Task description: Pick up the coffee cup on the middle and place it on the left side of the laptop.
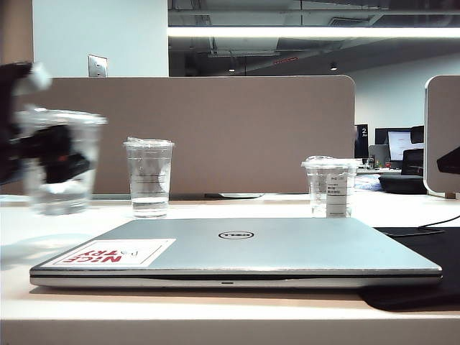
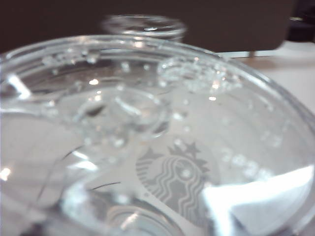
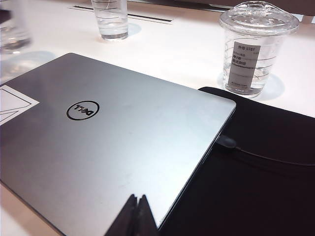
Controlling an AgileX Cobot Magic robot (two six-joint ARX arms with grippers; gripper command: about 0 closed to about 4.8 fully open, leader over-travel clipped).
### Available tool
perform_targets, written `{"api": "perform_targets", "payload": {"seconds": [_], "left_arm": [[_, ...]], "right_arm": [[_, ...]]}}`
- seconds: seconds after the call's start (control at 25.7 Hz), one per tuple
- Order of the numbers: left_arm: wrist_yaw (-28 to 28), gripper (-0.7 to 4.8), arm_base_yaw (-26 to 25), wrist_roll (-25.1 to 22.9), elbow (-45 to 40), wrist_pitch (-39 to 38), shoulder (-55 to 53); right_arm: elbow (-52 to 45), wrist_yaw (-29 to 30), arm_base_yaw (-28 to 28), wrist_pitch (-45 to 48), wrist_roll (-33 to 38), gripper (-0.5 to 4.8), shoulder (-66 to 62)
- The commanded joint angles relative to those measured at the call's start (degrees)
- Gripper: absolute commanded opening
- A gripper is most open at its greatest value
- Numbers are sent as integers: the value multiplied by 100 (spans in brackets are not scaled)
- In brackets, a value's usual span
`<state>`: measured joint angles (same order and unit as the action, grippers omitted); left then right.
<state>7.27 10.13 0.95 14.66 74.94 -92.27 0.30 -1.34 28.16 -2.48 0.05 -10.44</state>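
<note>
Coffee cup (image 1: pixel 57 162) held off the table at far left
Left gripper (image 1: pixel 54 154) spread wide, grasping it; right gripper (image 3: pixel 138 216) clenched, empty, over the laptop (image 3: pixel 113 142).

I see a slim clear cup (image 1: pixel 149 178) standing behind the laptop, and a labelled short cup (image 1: pixel 330 186) stands near the black mat.

coffee cup (image 1: pixel 57 162) left of laptop (image 1: pixel 237 251) | slim cup (image 1: pixel 149 178) behind laptop
</note>
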Motion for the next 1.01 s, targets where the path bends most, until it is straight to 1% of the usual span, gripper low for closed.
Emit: {"api": "perform_targets", "payload": {"seconds": [0.04,0.08,0.19,0.35,0.43,0.51,0.58,0.82,0.86,1.01], "left_arm": [[-214,366,-153,57,-389,608,31],[-212,366,-175,55,-525,610,13],[-219,366,-168,59,-560,520,-44],[-485,366,-170,59,-544,564,-267],[-487,366,-173,59,-538,638,-474],[-330,366,-170,111,-479,837,-831],[-280,366,-170,201,-321,837,-1130],[-208,377,-173,249,-203,837,-1270],[-210,386,-173,247,-203,837,-1270],[-177,478,-170,249,-216,837,-1268]], "right_arm": [[-22,0,7,98,11,-5,-4],[-22,0,7,98,11,-5,-4],[-22,0,9,98,11,-5,-4],[-22,2,9,101,11,-5,-4],[-22,0,9,98,11,-5,-4],[-22,0,7,98,13,-5,-4],[-22,0,7,98,11,-5,-4],[-22,0,7,98,11,-5,-4],[-22,0,7,98,11,-5,-4],[-22,0,7,98,13,-5,-4]]}}
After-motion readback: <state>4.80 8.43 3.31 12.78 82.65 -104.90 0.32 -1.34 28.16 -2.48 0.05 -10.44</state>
